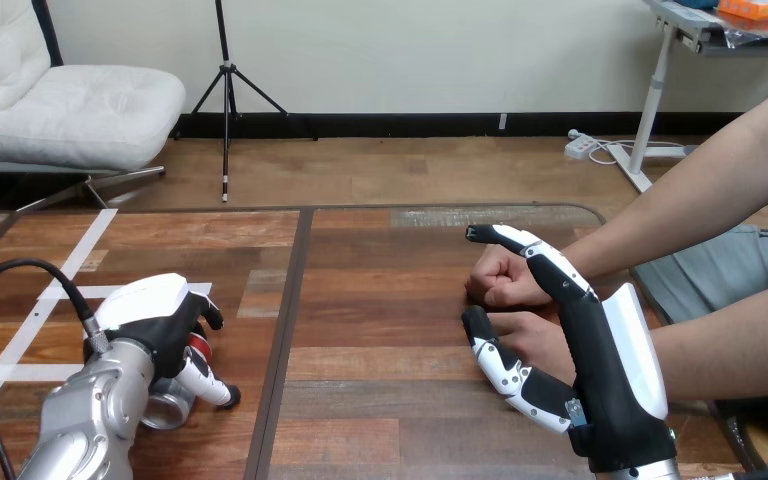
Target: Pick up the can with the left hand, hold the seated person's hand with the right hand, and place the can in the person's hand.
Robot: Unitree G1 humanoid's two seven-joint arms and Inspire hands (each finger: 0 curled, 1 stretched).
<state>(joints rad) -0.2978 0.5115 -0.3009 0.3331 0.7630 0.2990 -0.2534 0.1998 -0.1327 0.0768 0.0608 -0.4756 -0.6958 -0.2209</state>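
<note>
Under the left hand (pixel 155 322), a red, silver-ended can (pixel 170 408) sideways

— Where is the silver-and-red metal can (pixel 166 408)?
— Eight o'clock, tipped on its side on the wooden table (pixel 380 300), silver end toward seven.
— And the person?
— Three o'clock: the person's closed fist (pixel 500 278), the person's other hand (pixel 538 338) just toward six.

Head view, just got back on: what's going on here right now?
The left hand is curled round the can, which lies on its side on the table at the near left, not yet lifted. The right hand is open at the right, its thumb and fingers either side of the person's nearer hand without closing on it. The person's farther hand is a fist.
</note>
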